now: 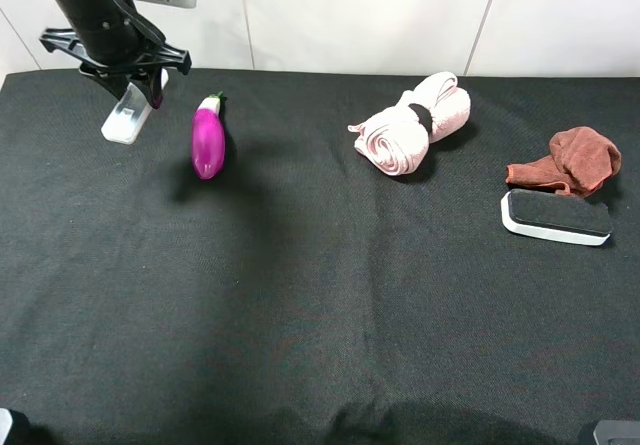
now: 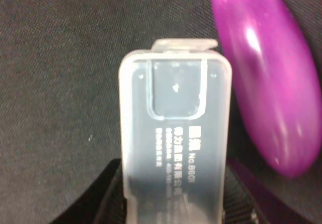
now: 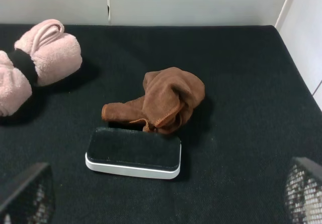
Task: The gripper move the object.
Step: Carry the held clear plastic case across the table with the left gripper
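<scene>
Left gripper (image 1: pixel 138 85) jaws clenched on one end of the case (image 1: pixel 127 117), a flat, smooth, translucent-white plastic slab with rounded corners. It hangs tilted at the far-left corner of the tabletop (image 1: pixel 300 315), close to the back edge and just beside the glossy purple eggplant (image 1: pixel 208 141); can't tell if its low end touches. Right gripper (image 3: pixel 165 199) jaws spread wide at front right, facing the crumpled brown cloth (image 3: pixel 166 100) just behind the flat black-and-white eraser (image 3: pixel 133 152), both near the right edge. A fluffy pink rolled towel (image 1: pixel 412 123) sits mid-back, and the front is a wide bare stretch of black felt-like surface.
</scene>
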Tool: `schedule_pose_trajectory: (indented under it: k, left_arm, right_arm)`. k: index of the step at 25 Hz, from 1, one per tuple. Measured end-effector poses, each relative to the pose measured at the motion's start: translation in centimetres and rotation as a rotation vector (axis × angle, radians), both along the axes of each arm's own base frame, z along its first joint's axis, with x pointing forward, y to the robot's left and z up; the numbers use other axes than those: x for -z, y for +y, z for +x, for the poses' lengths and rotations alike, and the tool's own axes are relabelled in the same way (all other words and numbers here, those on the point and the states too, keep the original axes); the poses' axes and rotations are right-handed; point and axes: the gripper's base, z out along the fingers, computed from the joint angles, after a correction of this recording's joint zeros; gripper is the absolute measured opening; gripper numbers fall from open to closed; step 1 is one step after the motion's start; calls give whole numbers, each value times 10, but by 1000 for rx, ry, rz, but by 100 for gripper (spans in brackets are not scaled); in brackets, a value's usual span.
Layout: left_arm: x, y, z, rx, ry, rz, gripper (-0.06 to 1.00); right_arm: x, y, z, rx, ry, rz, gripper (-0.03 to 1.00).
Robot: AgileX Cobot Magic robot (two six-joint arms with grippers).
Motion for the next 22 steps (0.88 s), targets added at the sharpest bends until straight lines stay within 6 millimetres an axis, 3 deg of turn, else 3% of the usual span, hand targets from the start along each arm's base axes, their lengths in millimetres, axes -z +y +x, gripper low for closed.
schedule_pose_trajectory:
  k: [12, 22]
  left_arm:
    - [52, 8, 22, -45, -16, -15, 47]
    - [68, 14, 29, -53, -37, -15, 47]
  right_arm:
    - [0, 0, 0, 0, 0, 0, 69]
    - [0, 0, 0, 0, 0, 0, 69]
